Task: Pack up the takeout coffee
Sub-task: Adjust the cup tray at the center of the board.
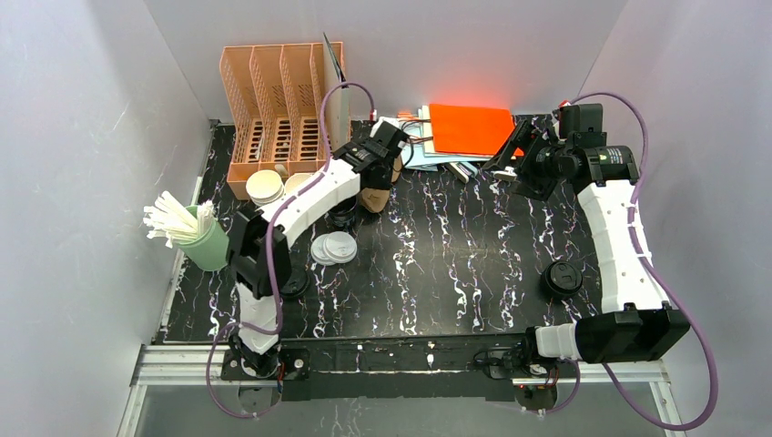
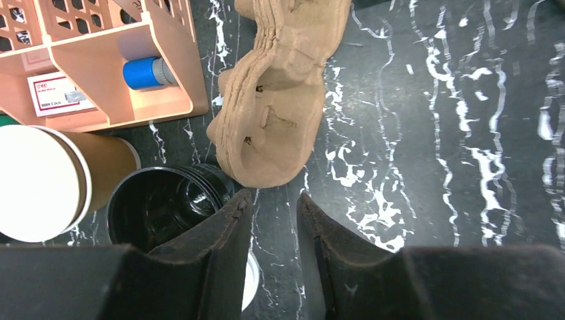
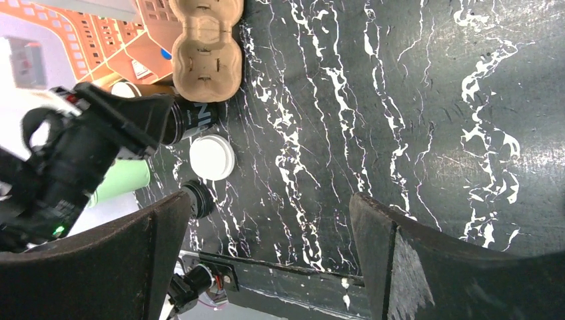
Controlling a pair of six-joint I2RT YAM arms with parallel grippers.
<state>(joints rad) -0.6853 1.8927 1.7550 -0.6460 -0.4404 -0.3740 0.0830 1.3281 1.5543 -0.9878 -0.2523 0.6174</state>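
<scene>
The takeout coffee cup (image 2: pixel 46 180), brown kraft paper and white inside, stands open-topped at the left of the left wrist view, in front of the orange organiser (image 2: pixel 100 73). A black cup (image 2: pixel 156 207) stands beside it. My left gripper (image 2: pixel 273 207) hovers just off the near end of a brown pulp cup carrier (image 2: pixel 280 100). Its jaws are a narrow gap apart with only table between them. My right gripper (image 3: pixel 266 207) stands wide open over bare table at the back right (image 1: pixel 512 162), holding nothing.
White lids (image 1: pixel 334 248) lie mid-left and a black lid (image 1: pixel 562 278) lies at the right. A green cup of white sticks (image 1: pixel 205 241) stands at the left edge. The orange organiser (image 1: pixel 273 118) and a pile of papers (image 1: pixel 469 127) line the back.
</scene>
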